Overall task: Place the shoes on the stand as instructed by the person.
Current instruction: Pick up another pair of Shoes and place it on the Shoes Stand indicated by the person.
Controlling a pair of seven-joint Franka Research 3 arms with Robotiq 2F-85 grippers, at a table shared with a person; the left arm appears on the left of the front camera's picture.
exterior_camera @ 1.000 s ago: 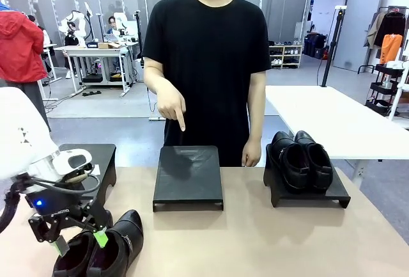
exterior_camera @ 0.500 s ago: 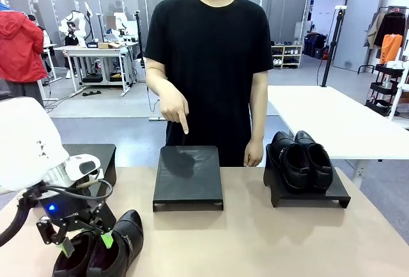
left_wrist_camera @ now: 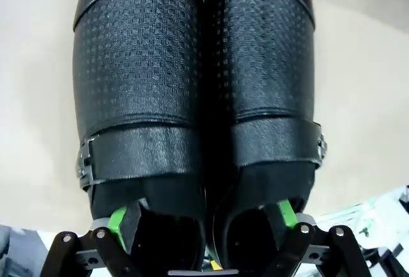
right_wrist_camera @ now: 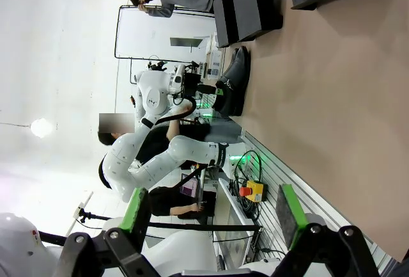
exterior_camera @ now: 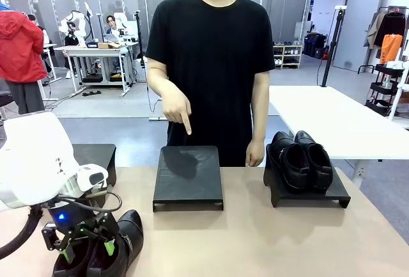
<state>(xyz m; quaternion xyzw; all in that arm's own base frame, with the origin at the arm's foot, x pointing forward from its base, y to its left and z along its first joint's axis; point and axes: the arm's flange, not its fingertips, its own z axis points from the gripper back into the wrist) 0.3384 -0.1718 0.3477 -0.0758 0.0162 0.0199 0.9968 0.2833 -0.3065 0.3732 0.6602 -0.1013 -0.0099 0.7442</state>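
Plain shoes sit on the right stand; the person's hand points down at the centre stand. Lower left, cut off by the frame's bottom, buckle shoes lie under the left gripper, fingers spread wide over both heel openings, gripping nothing. Right gripper gapes, holding nothing.

Buckled shoes: black; a fine dotted grid is embossed across the vamps, the straps are left smooth, and the buckles are silver.
Plain shoes: glossy black.
Middle stand and right stand: black.
Table: tan.
T-shirt: plain black.
Left gripper and right gripper: black, with green pads.
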